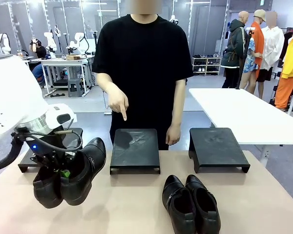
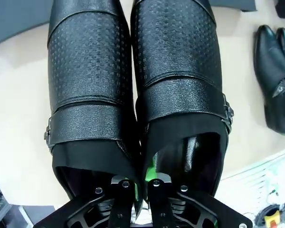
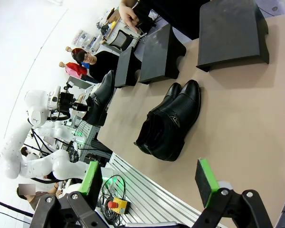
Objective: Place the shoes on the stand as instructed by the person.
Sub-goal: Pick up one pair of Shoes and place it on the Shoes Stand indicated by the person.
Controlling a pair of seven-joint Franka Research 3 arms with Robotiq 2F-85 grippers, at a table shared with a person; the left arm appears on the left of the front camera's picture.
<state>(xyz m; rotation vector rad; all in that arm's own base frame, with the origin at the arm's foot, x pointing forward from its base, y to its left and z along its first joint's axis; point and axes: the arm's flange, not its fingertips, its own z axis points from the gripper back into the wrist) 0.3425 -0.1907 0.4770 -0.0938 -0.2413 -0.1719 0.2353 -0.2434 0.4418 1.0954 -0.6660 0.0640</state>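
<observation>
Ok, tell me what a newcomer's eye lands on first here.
The left arm's fingers clamp a pair of glossy black shoes, held above the table's left side. The person's hand points down at the middle stand, and a second pair lies near the table's front edge.

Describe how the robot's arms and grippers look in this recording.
The left arm is a glossy white shell with a black-and-white marker patch, a blue light and looping black cables. The left gripper and right gripper are black linkages with green pads.
</observation>
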